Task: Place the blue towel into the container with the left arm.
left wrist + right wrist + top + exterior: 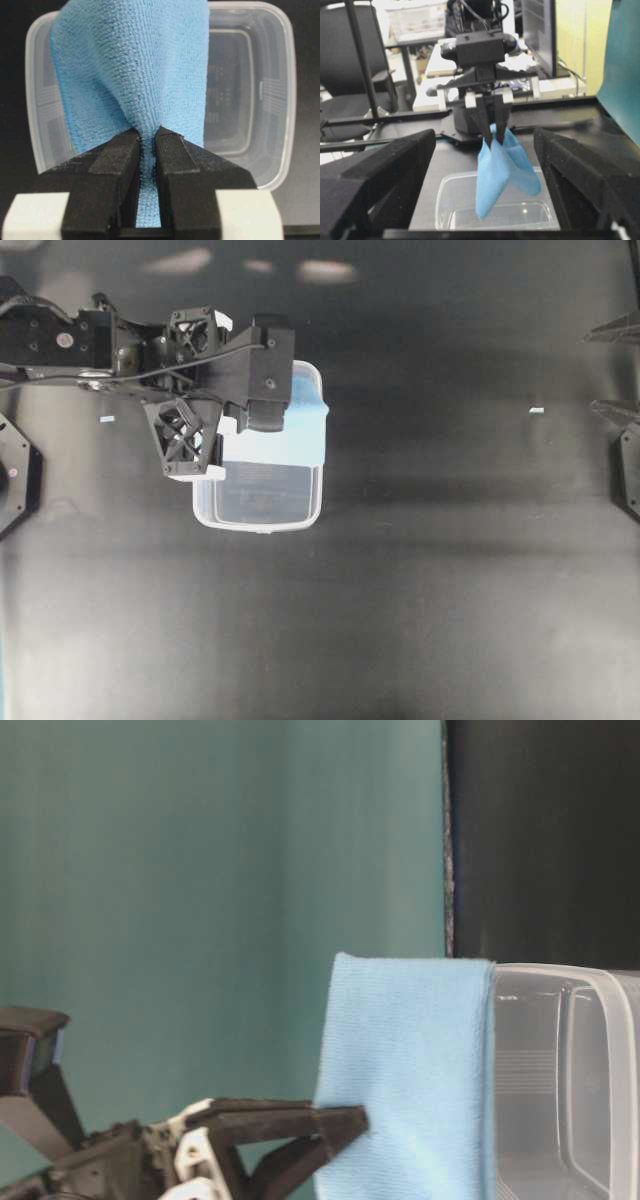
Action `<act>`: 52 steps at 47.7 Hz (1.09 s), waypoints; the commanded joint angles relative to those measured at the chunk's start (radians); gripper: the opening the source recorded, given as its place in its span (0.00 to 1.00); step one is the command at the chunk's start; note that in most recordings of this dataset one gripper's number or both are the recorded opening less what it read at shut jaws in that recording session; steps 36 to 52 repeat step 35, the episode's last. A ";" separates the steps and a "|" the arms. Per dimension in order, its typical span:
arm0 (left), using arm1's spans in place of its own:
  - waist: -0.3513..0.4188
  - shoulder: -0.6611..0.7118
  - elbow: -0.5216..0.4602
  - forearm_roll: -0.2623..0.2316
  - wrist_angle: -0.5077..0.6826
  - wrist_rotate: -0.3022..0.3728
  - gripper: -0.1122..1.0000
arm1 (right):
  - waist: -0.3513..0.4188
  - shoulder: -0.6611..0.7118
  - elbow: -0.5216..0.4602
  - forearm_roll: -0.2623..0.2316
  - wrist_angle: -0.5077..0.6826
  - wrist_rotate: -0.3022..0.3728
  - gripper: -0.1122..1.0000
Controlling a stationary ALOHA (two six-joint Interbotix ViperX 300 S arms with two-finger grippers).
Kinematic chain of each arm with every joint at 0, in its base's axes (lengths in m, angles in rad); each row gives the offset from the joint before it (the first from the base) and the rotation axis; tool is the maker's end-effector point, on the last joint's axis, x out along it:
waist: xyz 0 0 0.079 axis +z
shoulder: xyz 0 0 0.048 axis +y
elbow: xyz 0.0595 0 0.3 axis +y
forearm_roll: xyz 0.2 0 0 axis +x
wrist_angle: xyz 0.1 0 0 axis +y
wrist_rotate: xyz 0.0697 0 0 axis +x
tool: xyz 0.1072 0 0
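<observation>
My left gripper [147, 135] is shut on the blue towel [132, 65], pinching a bunched fold between its black fingers. The towel hangs from it over the open clear container [260, 100], covering one half of the tub. In the overhead view the left gripper [250, 410] is above the container's [258, 527] far end, with the towel [295, 435] draped there. In the right wrist view the towel [495, 175] dangles with its low corner at the container's [450, 200] opening. My right gripper [485, 137] is open and empty, far off at the right table edge [612, 370].
The container stands on a black tabletop. Two small white tape marks lie on it, one at the left [107, 419] and one at the right [536, 410]. Black arm bases sit at the left edge [15, 475] and the right edge [625, 475].
</observation>
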 commanded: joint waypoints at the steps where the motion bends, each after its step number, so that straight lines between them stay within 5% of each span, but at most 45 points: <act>1: 0.011 -0.009 0.014 0.003 -0.040 -0.011 0.16 | -0.003 0.006 -0.009 0.002 -0.008 0.000 0.79; 5: 0.006 -0.011 0.026 0.003 -0.071 -0.014 0.21 | -0.003 0.006 -0.009 0.002 -0.008 0.000 0.79; 15: 0.000 -0.014 0.054 0.003 -0.124 -0.015 0.77 | -0.003 0.006 -0.009 0.003 -0.009 0.000 0.79; 19: -0.005 -0.018 0.071 0.003 -0.127 -0.017 0.90 | -0.003 0.005 -0.009 0.003 -0.008 0.000 0.79; 35: -0.026 -0.261 0.095 0.003 -0.166 -0.017 0.89 | -0.002 0.005 -0.008 0.003 -0.005 -0.002 0.79; 52: -0.026 -0.261 0.095 0.003 -0.166 -0.017 0.89 | -0.002 0.005 -0.008 0.003 -0.005 -0.002 0.79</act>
